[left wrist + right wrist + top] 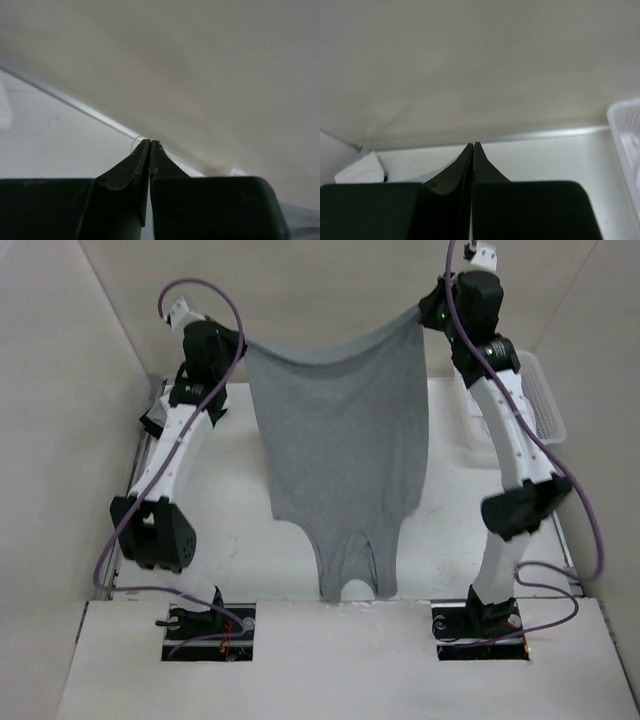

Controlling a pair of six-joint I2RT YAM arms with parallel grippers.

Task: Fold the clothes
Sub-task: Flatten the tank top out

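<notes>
Clothes (340,440) hang spread between the arms, lower end drooping toward the bench (232,525) front. Left pincer (238,340) and right pincer (425,312) each pinch a top corner, jaws pressed together. Best: top edge taut and level, lower evenly, lay flat before folding.

Left arm (165,470) and right arm (510,430) reach high, jaws pressed shut.

we see a white table (235,530); at its right edge stands a white latticed basket (545,400), and near its far left corner lies a white cloth pile (362,170).
</notes>
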